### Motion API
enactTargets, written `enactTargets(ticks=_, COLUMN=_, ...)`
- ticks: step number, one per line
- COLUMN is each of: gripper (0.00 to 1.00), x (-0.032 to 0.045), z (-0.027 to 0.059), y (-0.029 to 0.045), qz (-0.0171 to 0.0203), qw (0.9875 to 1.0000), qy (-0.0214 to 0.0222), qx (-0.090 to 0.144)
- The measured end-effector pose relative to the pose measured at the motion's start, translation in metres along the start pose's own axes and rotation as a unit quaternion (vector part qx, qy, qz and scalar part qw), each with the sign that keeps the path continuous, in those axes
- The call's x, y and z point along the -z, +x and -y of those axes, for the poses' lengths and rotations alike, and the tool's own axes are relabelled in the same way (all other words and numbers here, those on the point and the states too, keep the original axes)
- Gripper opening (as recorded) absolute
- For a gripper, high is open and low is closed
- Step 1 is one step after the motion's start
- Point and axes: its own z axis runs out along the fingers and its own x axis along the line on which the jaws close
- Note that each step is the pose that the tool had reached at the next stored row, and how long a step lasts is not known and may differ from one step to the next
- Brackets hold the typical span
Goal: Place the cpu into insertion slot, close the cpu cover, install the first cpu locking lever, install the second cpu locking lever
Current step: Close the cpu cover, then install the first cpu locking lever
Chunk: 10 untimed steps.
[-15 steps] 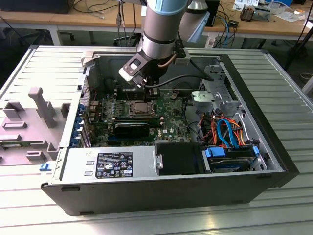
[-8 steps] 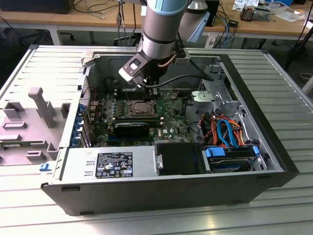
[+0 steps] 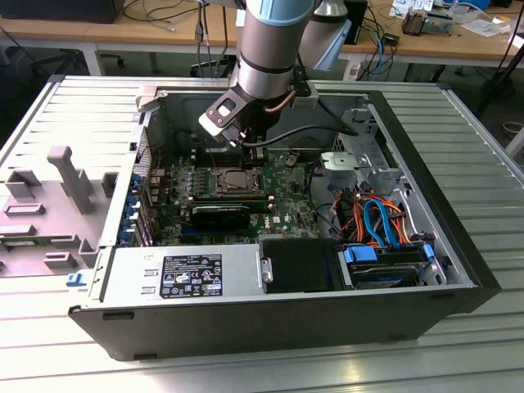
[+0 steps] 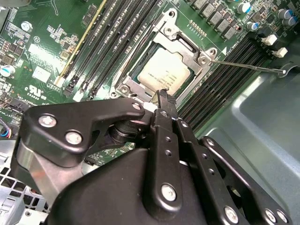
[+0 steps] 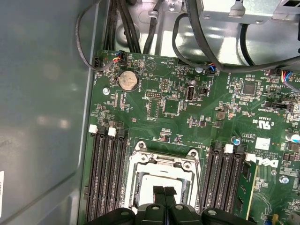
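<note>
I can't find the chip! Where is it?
In the second wrist view, the chip sits in its silvery socket between long black slots, just past the gripper.

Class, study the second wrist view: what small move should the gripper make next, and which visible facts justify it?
Probably shift the shut gripper sideways toward the free end of the locking lever. The cpu already sits under the cpu cover, which lies over its edges. That thin lever juts out across the memory slots, seemingly unlatched.
</note>
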Motion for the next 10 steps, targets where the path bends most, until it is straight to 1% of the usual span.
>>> enactTargets(ticks=3, gripper=0.11, x=0.0, z=0.0, y=0.0, qz=-0.0006, qw=1.0, qy=-0.0001, qx=0.0)
enactTargets(ticks=6, gripper=0.11, x=0.0, z=0.0, y=0.0, qz=-0.0004, qw=1.0, qy=0.0001, qx=0.002)
enactTargets(ticks=10, gripper=0.11, x=0.0, z=0.0, y=0.0, qz=0.0005, qw=0.9999, qy=0.0012, qx=0.013)
